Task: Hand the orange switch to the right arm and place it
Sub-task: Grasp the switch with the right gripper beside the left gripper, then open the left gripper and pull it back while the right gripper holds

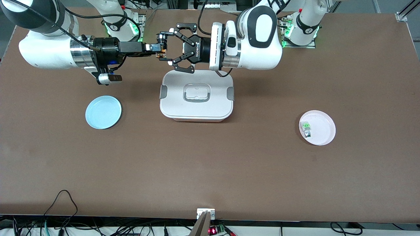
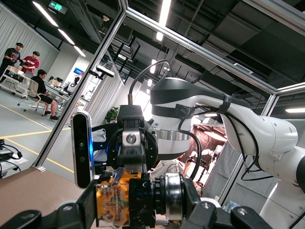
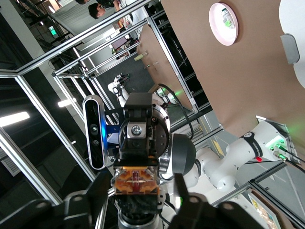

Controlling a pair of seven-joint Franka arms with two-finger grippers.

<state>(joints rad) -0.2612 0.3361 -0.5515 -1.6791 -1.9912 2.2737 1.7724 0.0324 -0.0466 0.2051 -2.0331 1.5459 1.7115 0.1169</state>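
The orange switch (image 1: pixel 161 51) hangs in the air above the rim of the white box on the robots' side, between both grippers. My left gripper (image 1: pixel 169 47) is shut on it lengthwise; in the left wrist view one pad presses the orange block (image 2: pixel 113 200) and the other the silver ring end. My right gripper (image 1: pixel 157 48) reaches in from the right arm's end. In the right wrist view its fingers (image 3: pixel 93 200) stand on both sides of the switch (image 3: pixel 137 182), open, with a gap on one side.
A white lidded box (image 1: pixel 197 111) sits mid-table under the grippers. A blue plate (image 1: pixel 103 112) lies toward the right arm's end. A pink plate (image 1: pixel 325 134) with a green-and-silver component (image 1: pixel 306 128) lies toward the left arm's end.
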